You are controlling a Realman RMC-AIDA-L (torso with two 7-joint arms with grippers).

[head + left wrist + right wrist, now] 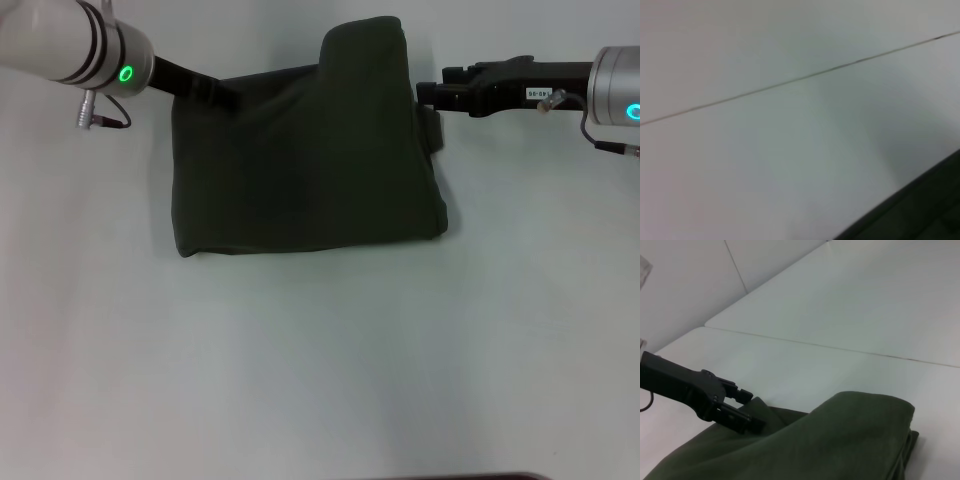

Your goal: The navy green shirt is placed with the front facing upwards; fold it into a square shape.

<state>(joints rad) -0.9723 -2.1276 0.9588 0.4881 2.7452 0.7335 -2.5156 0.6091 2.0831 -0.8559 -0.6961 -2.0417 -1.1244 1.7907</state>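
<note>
**Both grippers at the shirt's far corners**

The navy green shirt lies folded on the white table, its far right part humped up. The left gripper is open at the cloth at ten o'clock. The right gripper touches the three o'clock edge; its jaws stand part open.

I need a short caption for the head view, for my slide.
Both grippers, left gripper and right gripper, at the far corners of the folded navy green shirt.
</note>
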